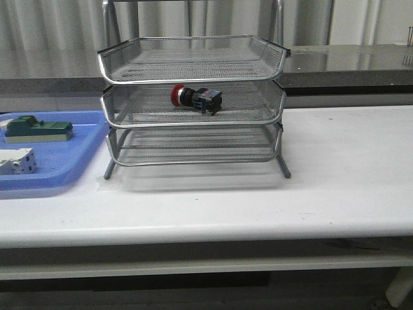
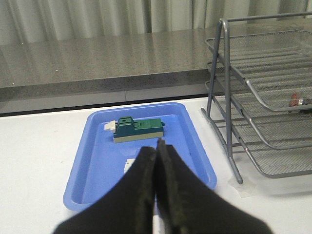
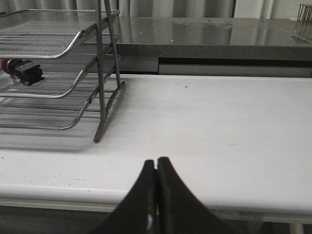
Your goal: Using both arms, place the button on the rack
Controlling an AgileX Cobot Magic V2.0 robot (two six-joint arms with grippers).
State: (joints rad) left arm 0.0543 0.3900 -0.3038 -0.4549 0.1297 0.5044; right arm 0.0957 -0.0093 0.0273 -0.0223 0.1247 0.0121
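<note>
The button (image 1: 195, 97) lies on its side in the middle tier of the silver wire rack (image 1: 193, 103), red head to the left. It also shows as the button (image 3: 22, 69) in the right wrist view and as a red sliver of the button (image 2: 295, 99) in the left wrist view. Neither arm appears in the front view. My left gripper (image 2: 157, 146) is shut with nothing in it, hovering in front of the blue tray, left of the rack (image 2: 263, 97). My right gripper (image 3: 156, 162) is shut and empty near the table's front edge, right of the rack (image 3: 58, 73).
A flat blue tray (image 1: 77, 161) sits left of the rack, holding a green block (image 1: 35, 128) and a white block (image 1: 16, 161). The same tray (image 2: 97, 170) and green block (image 2: 139, 129) lie ahead of my left gripper. A grey counter runs behind the white table (image 1: 335, 168).
</note>
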